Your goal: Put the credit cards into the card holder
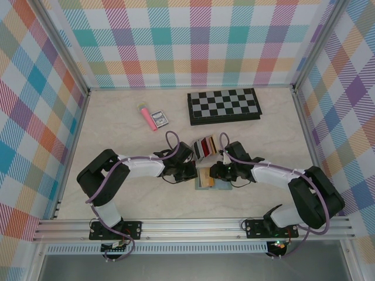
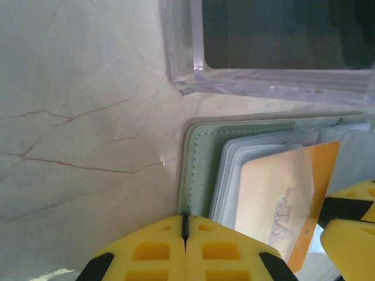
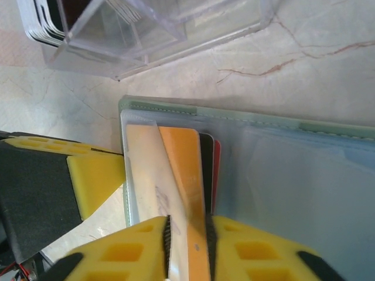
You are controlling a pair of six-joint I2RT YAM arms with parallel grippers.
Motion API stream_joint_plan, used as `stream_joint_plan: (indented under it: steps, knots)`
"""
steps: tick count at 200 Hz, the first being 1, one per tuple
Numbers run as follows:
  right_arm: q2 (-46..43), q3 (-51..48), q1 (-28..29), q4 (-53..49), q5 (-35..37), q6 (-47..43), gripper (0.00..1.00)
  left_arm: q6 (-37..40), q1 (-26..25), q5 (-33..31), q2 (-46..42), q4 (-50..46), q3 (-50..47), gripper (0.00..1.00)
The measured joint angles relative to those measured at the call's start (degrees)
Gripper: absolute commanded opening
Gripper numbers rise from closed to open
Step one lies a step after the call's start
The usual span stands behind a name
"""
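My left gripper (image 2: 185, 225) has its yellow fingers pressed flat together with nothing between them. The tips sit at the left edge of the card holder (image 2: 199, 170), and I cannot tell whether they bear down on it.

My right gripper (image 3: 187, 228) is closing on the orange card (image 3: 183, 170), one finger to each side. Part of that card lies under a translucent inner pocket of the holder. A black card (image 3: 206, 164) and a red card (image 3: 217, 170) show as thin strips just beside it, tucked into the same side.

From above, the sage-green holder lies open and flat on the marble-patterned table (image 1: 117, 175). It lies between my two grippers, which face each other across it.

Just beyond the holder stands a clear rack (image 3: 152, 64) holding upright cards (image 1: 206, 146) in red, dark and white.

Farther back, well apart from the rack, lies a folded chessboard (image 1: 224, 105). To its left a pink marker (image 1: 145, 116) lies at a slant, with a small dark packet (image 1: 159, 119) just beside it near the far wall.
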Motion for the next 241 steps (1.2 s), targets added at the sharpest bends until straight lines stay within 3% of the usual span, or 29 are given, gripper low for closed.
stream_joint_plan:
  steps: [37, 106, 178, 241]
  knots:
    - [0.96, 0.02, 1.09, 0.20, -0.59, 1.25, 0.16, 0.00, 0.00, -0.02, 0.00, 0.02, 0.00, 0.00]
    - [0.83, 0.20, 2.64, 0.26, 0.31, 4.94, 0.26, -0.02, 0.00, -0.02, -0.02, 0.02, 0.00, 0.00]
    - [-10.08, 5.81, 2.93, -18.67, 18.58, 2.89, 0.47, -0.02, 0.00, -0.24, -0.55, 0.24, -0.46, 0.00]
    - [-10.16, 7.45, 2.60, -30.14, 27.96, 2.99, 0.71, -0.02, 0.00, -0.48, -0.79, 0.11, -0.48, 0.00]
